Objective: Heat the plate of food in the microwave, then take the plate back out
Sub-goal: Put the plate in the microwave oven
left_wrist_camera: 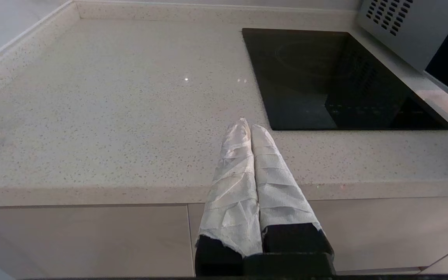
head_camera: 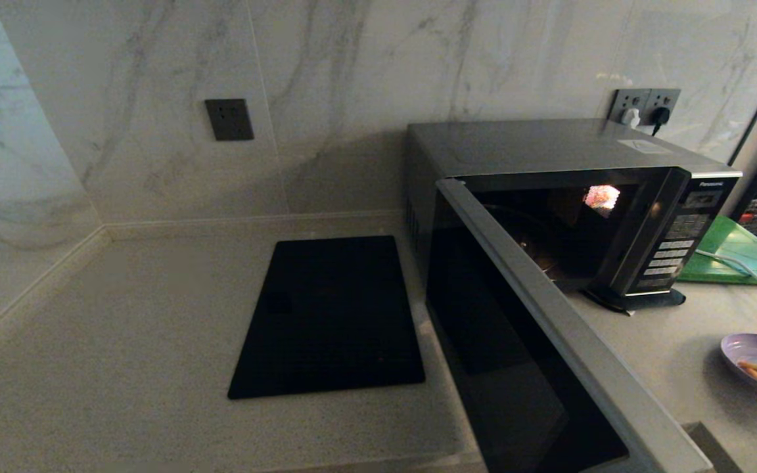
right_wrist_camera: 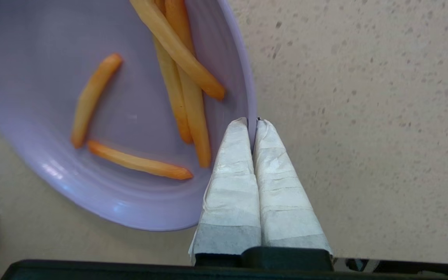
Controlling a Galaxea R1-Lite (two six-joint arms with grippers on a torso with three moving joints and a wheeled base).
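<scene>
While pinching lavender plate of food [right_wrist_camera: 53, 77] rim, right pincer [right_wrist_camera: 252, 121] paper-wrapped.

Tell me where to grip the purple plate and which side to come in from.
Grip the plate of food by its thin raised rim, one finger inside and one outside, coming from above at the fry-free edge. The right gripper is already pinched on the rim there, beside the fries.

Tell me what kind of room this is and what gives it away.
Most likely a home kitchen: a speckled stone countertop with a flat black cooktop set into it, a Panasonic microwave standing open beside it, and a marble-look wall with power sockets.
</scene>
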